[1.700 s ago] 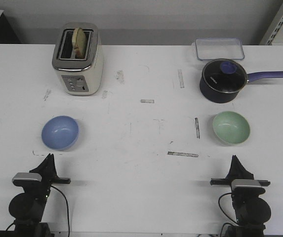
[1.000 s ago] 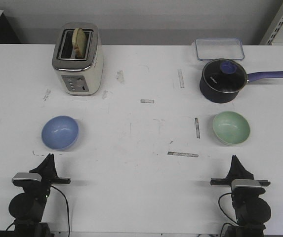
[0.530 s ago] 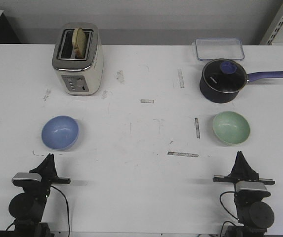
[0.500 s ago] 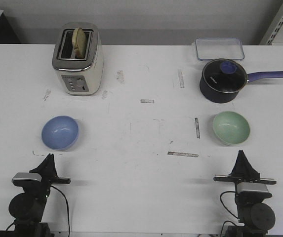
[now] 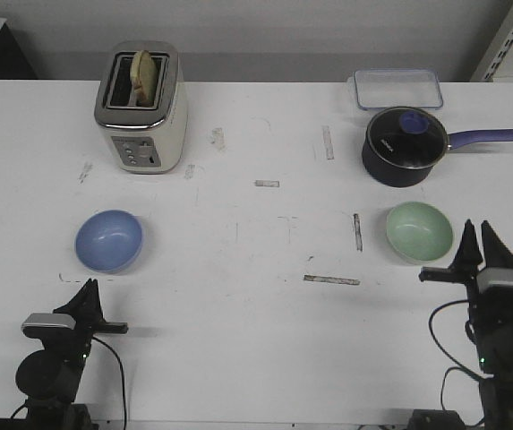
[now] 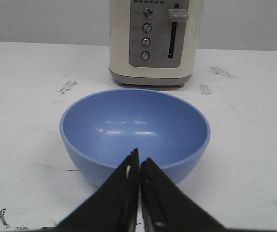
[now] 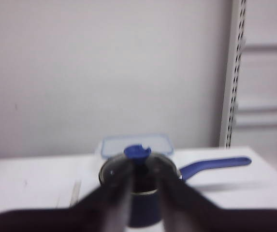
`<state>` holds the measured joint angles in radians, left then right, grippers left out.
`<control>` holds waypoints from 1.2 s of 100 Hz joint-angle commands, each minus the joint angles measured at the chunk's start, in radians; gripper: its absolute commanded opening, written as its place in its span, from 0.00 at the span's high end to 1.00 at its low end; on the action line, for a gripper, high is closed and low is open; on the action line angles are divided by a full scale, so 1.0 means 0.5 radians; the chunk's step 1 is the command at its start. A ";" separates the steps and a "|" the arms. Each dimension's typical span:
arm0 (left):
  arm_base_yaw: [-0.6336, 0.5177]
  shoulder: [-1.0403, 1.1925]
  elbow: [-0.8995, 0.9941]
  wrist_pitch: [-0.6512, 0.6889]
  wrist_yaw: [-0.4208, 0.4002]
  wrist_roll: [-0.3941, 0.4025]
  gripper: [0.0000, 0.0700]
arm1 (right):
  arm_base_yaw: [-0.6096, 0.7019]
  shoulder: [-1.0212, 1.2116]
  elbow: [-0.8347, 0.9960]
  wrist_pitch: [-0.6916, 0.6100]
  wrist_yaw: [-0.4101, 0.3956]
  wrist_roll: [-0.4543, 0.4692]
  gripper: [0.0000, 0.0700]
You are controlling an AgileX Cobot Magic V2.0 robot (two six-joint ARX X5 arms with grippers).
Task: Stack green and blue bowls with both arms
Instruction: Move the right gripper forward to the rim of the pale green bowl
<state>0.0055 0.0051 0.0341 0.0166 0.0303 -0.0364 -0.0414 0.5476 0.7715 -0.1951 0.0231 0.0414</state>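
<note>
The periwinkle blue bowl point(image 5: 109, 240) sits on the white table at the near left. My left gripper point(image 5: 87, 288) is shut and empty just in front of it. In the left wrist view the shut tips point(image 6: 138, 159) point at the blue bowl's point(image 6: 135, 123) near wall, a little apart from it. The mint green bowl point(image 5: 419, 231) sits at the near right. My right gripper point(image 5: 474, 235) is raised beside the green bowl's right edge with its jaws apart. It is blurred in the right wrist view point(image 7: 143, 169), where the green bowl does not show.
A cream toaster point(image 5: 141, 107) holding bread stands behind the blue bowl and shows in the left wrist view point(image 6: 153, 41). A navy saucepan point(image 5: 404, 146) with a lid and long handle stands behind the green bowl, a clear container point(image 5: 397, 88) beyond it. A shelf rack point(image 7: 237, 72) is at the far right.
My right arm has lifted and swung right and forward, next to the green bowl, and its jaws have opened. The left arm and both bowls have not moved.
</note>
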 commanded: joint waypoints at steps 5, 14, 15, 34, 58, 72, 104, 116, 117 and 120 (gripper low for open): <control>0.000 -0.004 -0.042 0.031 0.002 -0.005 1.00 | -0.011 0.334 0.370 -0.269 0.000 0.005 0.44; 0.000 -0.004 -0.042 0.031 0.002 -0.004 1.00 | -0.040 0.578 0.595 -0.513 -0.001 -0.018 0.32; 0.000 -0.004 -0.042 0.031 0.002 -0.005 1.00 | -0.045 0.603 0.616 -0.540 -0.001 -0.020 0.30; 0.000 -0.004 -0.042 0.031 0.002 -0.005 1.00 | -0.207 1.009 0.787 -0.880 -0.158 -0.136 0.17; 0.000 -0.004 -0.042 0.031 0.002 -0.005 1.00 | -0.434 1.482 0.787 -1.117 -0.294 -0.400 0.18; 0.000 -0.004 -0.042 0.031 0.002 -0.005 1.00 | -0.512 1.747 0.787 -1.110 -0.295 -0.399 0.18; 0.000 -0.004 -0.041 0.031 0.002 -0.005 1.00 | -0.531 2.081 0.786 -1.022 -0.313 -0.396 0.57; 0.000 -0.004 -0.041 0.031 0.002 -0.005 1.00 | -0.531 2.082 0.786 -0.990 -0.311 -0.397 0.98; 0.000 -0.004 -0.041 0.031 0.002 -0.005 1.00 | -0.531 2.082 0.786 -0.988 -0.311 -0.397 1.00; 0.000 -0.004 -0.041 0.030 0.002 -0.005 1.00 | -0.531 2.082 0.786 -0.983 -0.309 -0.397 1.00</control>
<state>0.0055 0.0051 0.0341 0.0166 0.0303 -0.0368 -0.3065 1.5749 1.1519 -0.6964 -0.1310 -0.1501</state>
